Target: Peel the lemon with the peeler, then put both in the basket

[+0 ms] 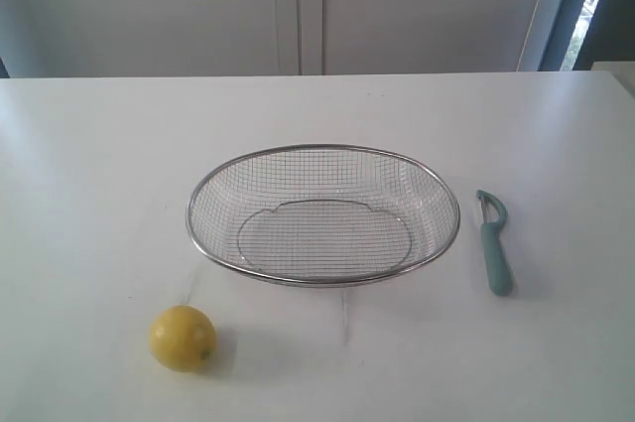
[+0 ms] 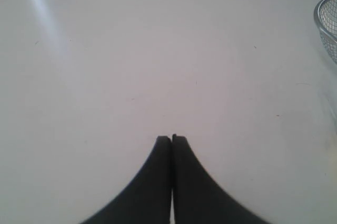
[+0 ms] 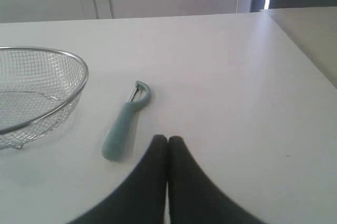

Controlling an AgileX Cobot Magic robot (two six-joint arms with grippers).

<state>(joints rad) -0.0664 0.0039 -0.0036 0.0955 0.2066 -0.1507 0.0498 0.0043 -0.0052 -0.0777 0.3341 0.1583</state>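
Observation:
A bright-yellow lemon [image 1: 183,338] rests on the white table near its front edge, left of the basket. The silver wire-mesh basket [image 1: 198,194] stands empty in the middle; its rim also shows in the left wrist view [image 2: 319,21] and the right wrist view [image 3: 79,68]. The teal peeler [image 1: 493,240] lies flat to the right of the basket, hooked head pointing away. In the right wrist view the peeler [image 3: 122,124] lies just ahead of my right gripper [image 3: 168,138], which is shut and empty. My left gripper [image 2: 171,138] is shut over bare table. Neither arm shows in the exterior view.
The white table [image 1: 99,164] stretches wide around the objects. A pale wall with panel seams [image 1: 298,5] rises behind it. The table's right edge [image 3: 295,39] shows in the right wrist view, with a darker surface beyond.

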